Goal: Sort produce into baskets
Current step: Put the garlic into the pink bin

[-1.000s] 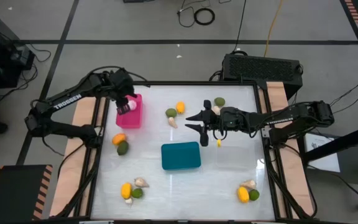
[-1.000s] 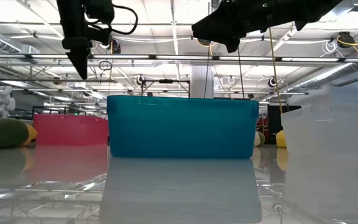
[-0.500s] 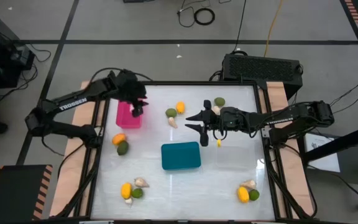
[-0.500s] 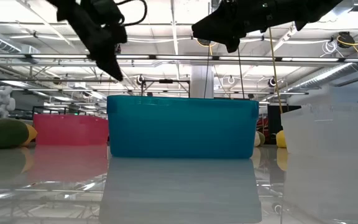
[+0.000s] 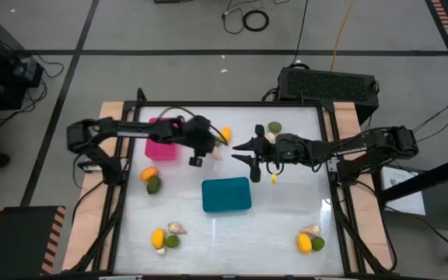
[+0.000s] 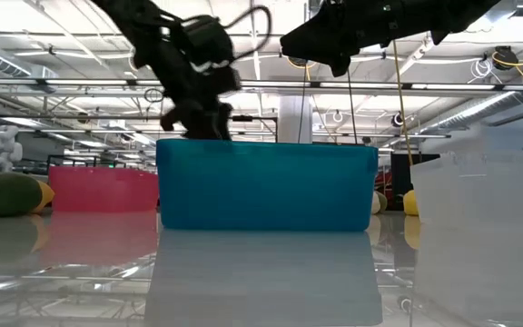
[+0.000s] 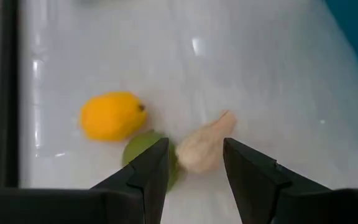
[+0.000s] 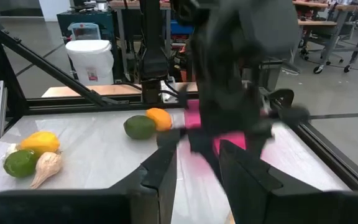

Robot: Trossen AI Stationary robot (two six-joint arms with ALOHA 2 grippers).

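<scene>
A: What is laid out on the white counter (image 5: 278,225)?

B: Three baskets are seen. The teal basket (image 5: 226,194) sits near the middle and the pink basket (image 5: 161,145) toward the left arm's side. The nearly clear basket (image 6: 484,195) can be made out best in the low view, at its right. Produce is scattered in small clusters, a yellow-orange fruit, a green one and a garlic bulb in most; two clusters lie along the near edge and one lies beyond the right gripper.

A: Where are the arms?

B: The left gripper (image 5: 196,155) is held just past the pink basket, beside one cluster. The right gripper (image 5: 249,152) is parked above mid-counter with its jaws spread and nothing between them.

A: What is shown past the left jaws?

B: A garlic bulb (image 7: 205,144) is framed between the spread jaws, and nothing is pinched. A green fruit (image 7: 143,157) touches the bulb on one side, with a yellow-orange fruit (image 7: 111,116) just beyond it.

A: How would the bulb be expected to handle?

B: It is judged light, rigid and smooth, so it could skid on the glossy counter. A hold across its fat belly is advised, not on the tapered tip. The touching green fruit may be nudged or rolled as the jaws close.
</scene>
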